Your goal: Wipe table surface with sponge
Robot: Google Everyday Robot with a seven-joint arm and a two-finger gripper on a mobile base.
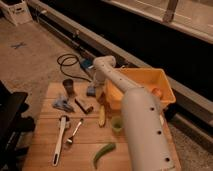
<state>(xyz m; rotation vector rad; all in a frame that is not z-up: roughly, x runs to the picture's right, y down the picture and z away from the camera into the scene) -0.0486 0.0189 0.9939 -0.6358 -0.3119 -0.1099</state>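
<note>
A small blue sponge (91, 91) lies at the far edge of the wooden table (45, 150), left of the yellow bin. My white arm (140, 125) reaches from the lower right over the table. It bends down at the wrist (102, 65). My gripper (94, 84) hangs just above or on the sponge, and I cannot tell whether it touches it.
A yellow bin (142, 77) holding an orange object (156, 92) stands at the table's far right. On the table are a metal cup (68, 86), a bluish item (62, 104), a dark block (83, 105), a banana (101, 116), a green cup (116, 123), a green pepper (102, 152), a white utensil (60, 140) and a fork (74, 134). A black cable (70, 61) lies on the floor beyond.
</note>
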